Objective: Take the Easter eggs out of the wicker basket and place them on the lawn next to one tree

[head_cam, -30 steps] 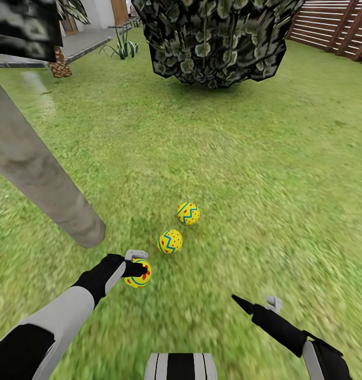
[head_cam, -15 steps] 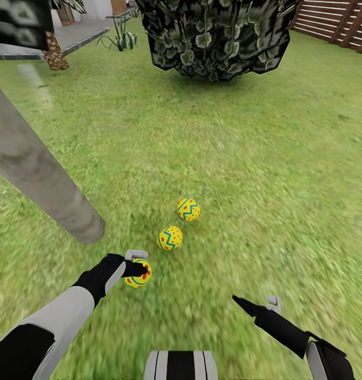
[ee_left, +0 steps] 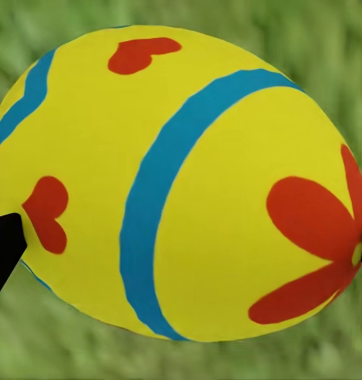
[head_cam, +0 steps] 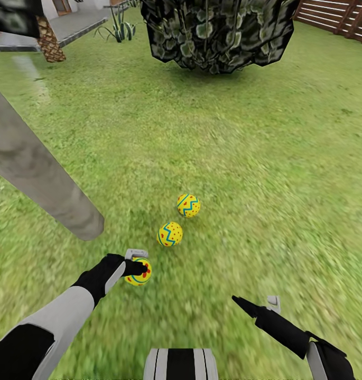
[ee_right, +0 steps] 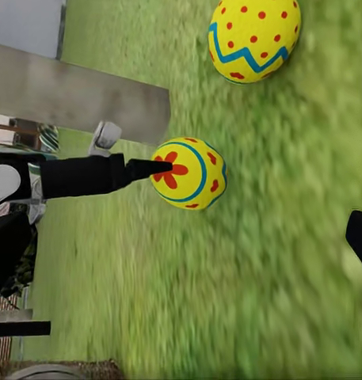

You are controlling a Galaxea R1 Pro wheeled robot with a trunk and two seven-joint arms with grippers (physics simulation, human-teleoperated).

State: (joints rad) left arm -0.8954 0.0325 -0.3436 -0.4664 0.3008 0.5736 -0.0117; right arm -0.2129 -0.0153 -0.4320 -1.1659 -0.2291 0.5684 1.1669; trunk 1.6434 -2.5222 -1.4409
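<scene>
Head view: my camera has tipped a little since a second ago, so the trunk (head_cam: 43, 177), the leafy crown (head_cam: 217, 34) and the two far eggs sit higher in the picture; the eggs themselves have not moved on the lawn (head_cam: 286, 174), and both arms hold their pose. My left gripper (head_cam: 137, 267) is at the flower egg (head_cam: 138, 272), one dark finger across it. The dotted egg (head_cam: 170, 234) and the zigzag egg (head_cam: 188, 205) lie on the grass beyond it, near each other but apart, all three in a loose line just beside the foot of the pale grey trunk. My right gripper (head_cam: 257, 304) hangs over bare grass, well apart from the eggs; its fingers are spread and hold nothing.

Left wrist view: here I see what the head camera cannot: the flower egg (ee_left: 177, 186) sits between the two black fingertips (ee_left: 2, 249), clenched from either side. It is bright yellow with blue bands, red hearts and a red flower.

Right wrist view: the left finger touches the flower egg (ee_right: 187, 173) on its flower; the dotted egg (ee_right: 252, 36) lies on the grass further along, the trunk (ee_right: 78, 95) to one side.
</scene>
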